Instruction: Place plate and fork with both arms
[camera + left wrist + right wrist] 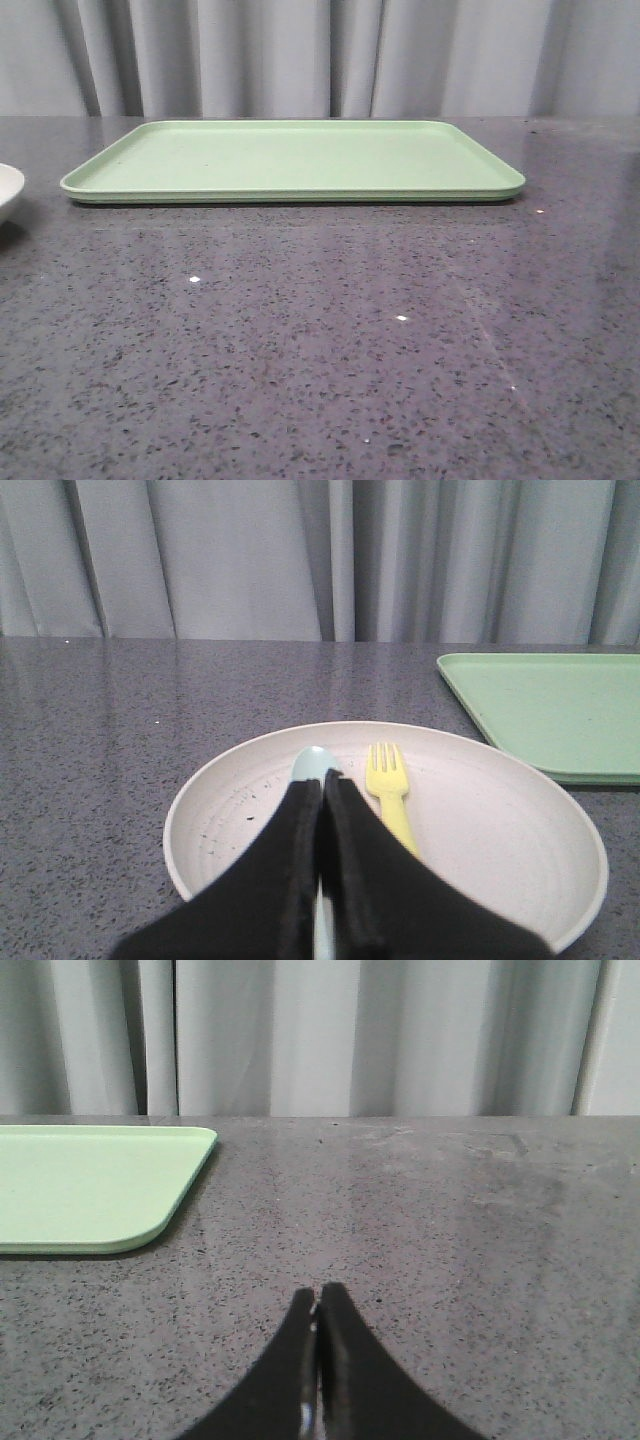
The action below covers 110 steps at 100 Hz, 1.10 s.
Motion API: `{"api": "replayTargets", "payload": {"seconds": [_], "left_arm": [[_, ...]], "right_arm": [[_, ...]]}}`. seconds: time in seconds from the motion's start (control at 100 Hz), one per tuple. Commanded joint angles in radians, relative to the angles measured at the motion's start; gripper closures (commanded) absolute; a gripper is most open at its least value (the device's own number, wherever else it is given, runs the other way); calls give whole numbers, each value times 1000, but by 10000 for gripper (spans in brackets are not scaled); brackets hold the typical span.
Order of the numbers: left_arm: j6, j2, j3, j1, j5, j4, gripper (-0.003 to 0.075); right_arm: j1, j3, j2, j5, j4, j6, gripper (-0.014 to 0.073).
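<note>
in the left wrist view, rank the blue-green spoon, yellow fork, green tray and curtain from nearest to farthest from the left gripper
1. Spoon: on the plate, its bowl showing just past the left gripper, whose tips are together.
2. Fork: also on the plate, beside the spoon on the tray's side.
3. Tray: on the table beyond the plate's rim, off to one side.
4. Curtain: behind the table, farthest.

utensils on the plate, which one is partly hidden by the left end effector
The pale blue-green spoon: only its bowl shows past the closed left end effector. The yellow fork beside it on the plate shows its tines and most of its handle.
</note>
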Motion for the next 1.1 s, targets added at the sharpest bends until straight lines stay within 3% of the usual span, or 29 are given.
{"api": "replayTargets", "payload": {"seconds": [0.0, 0.35, 0.61, 0.82, 1.09], "left_arm": [[-7, -33, 13, 0, -84, -7, 741], [-7, -31, -6, 0, -106, -8, 741], [-7, 54, -158, 0, -63, -11, 741], [-7, 225, -341, 0, 62, -11, 741], [-7, 487, -586, 0, 317, -11, 740]], "right_arm": [[-6, -6, -24, -73, -16, -13, 609], [-6, -22, -18, -83, -18, -12, 609], [-6, -195, 92, 67, -18, -12, 643], [-6, -395, 272, 218, -18, -12, 658], [-6, -612, 493, 403, -18, -12, 658]]}}
